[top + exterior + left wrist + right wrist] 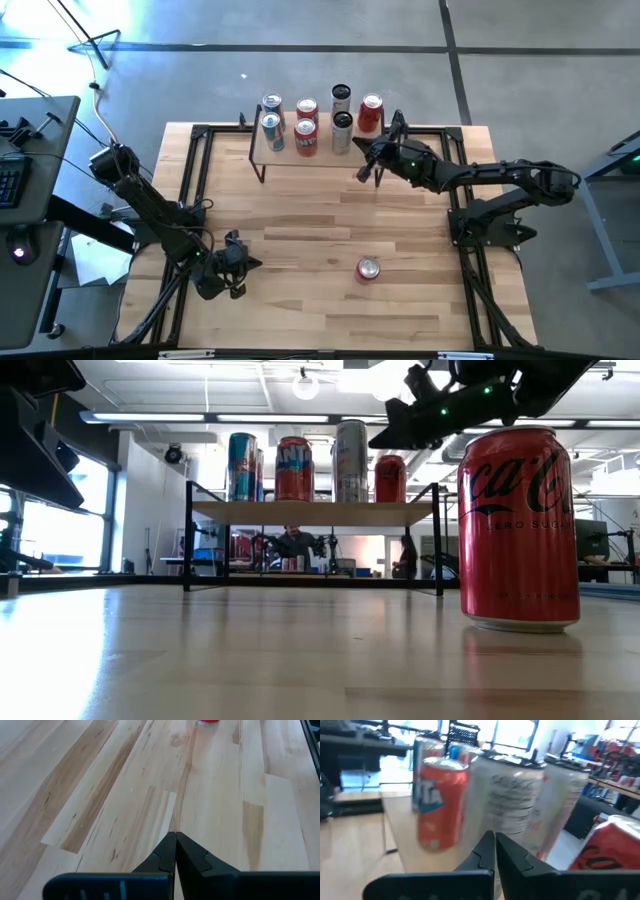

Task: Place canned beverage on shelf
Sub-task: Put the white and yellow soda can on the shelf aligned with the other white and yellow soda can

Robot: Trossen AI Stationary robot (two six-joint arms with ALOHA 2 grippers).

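Coca-Cola can (368, 268), the one drink not yet on the shelf, stands upright on the bench (300, 220) in the lower middle-right of the high view, its long axis vertical and its top facing the camera.

At lower left of that view the left gripper (232, 262) rests low over the bench with its fingers pressed together and nothing between them. The can lies to its right, across bare wood; in the left wrist view the can's red base just shows at the top edge, straight ahead of the closed tips. By my reading the left gripper is the nearer of the two.

At upper middle the shelf (285, 158) carries seven cans in two rows, leaving little bare top except toward its front edge.

At upper right the right gripper (366, 172) hangs over the right part of the shelf, close to the cans there, fingers also pressed together and empty. The loose can is well apart from it, toward the bottom of the frame.

Readable writing: the low view shows the Coca-Cola script and "ZERO SUGAR" on the red can. An orange can (294, 468) on the shelf appears to read Fanta. The tall silver cans (351, 461) carry script too blurred to read.
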